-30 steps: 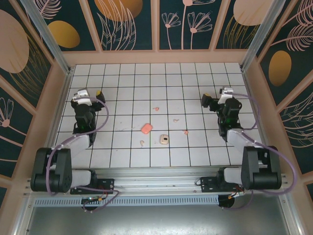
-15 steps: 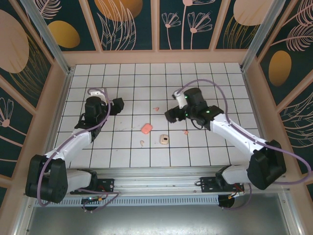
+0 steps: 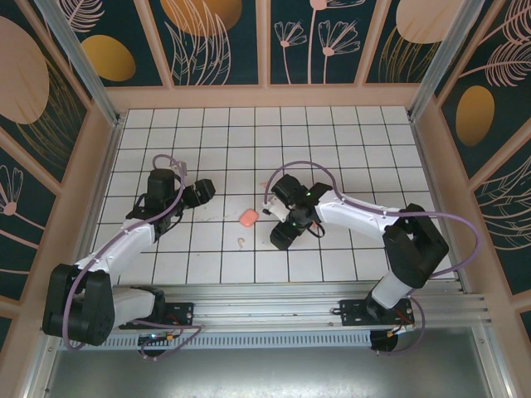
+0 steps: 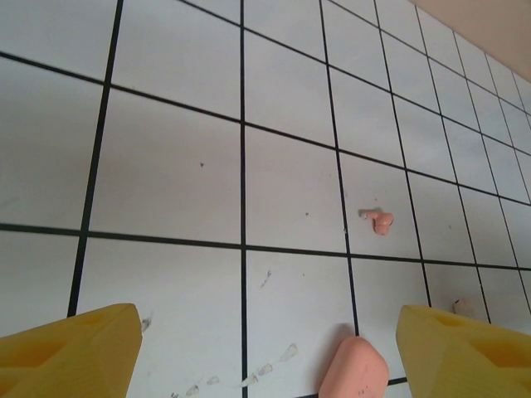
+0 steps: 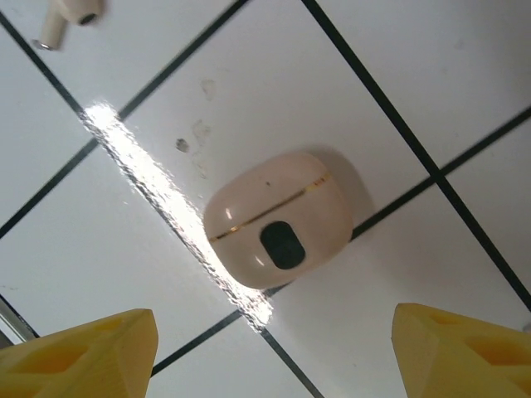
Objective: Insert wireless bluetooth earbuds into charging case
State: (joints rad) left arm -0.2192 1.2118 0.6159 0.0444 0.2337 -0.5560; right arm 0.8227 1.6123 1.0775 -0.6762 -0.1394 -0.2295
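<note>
A closed beige charging case (image 5: 278,217) with a dark oval on its front lies on the white tiles. My right gripper (image 5: 274,365) hovers just short of it, open, with nothing between the yellow fingers (image 5: 79,356). From above, this gripper (image 3: 280,238) covers the case. A beige earbud (image 5: 70,15) lies beyond the case, also seen from above (image 3: 239,243). A closed pink case (image 4: 353,369) (image 3: 247,218) sits close to the right finger (image 4: 465,348) of my open left gripper (image 4: 265,365) (image 3: 202,192). A pink earbud (image 4: 381,221) lies farther off.
The white tiled floor (image 3: 207,133) is boxed in by low wooden walls (image 3: 265,97). The right arm (image 3: 357,215) stretches across the middle right tiles. Its purple cable (image 3: 465,224) loops over the right side. Open tiles lie at the back.
My right arm swung in from the right wall to the centre, over the beige case. The left arm reached forward and right toward the pink case. Both jaws narrowed a little.
</note>
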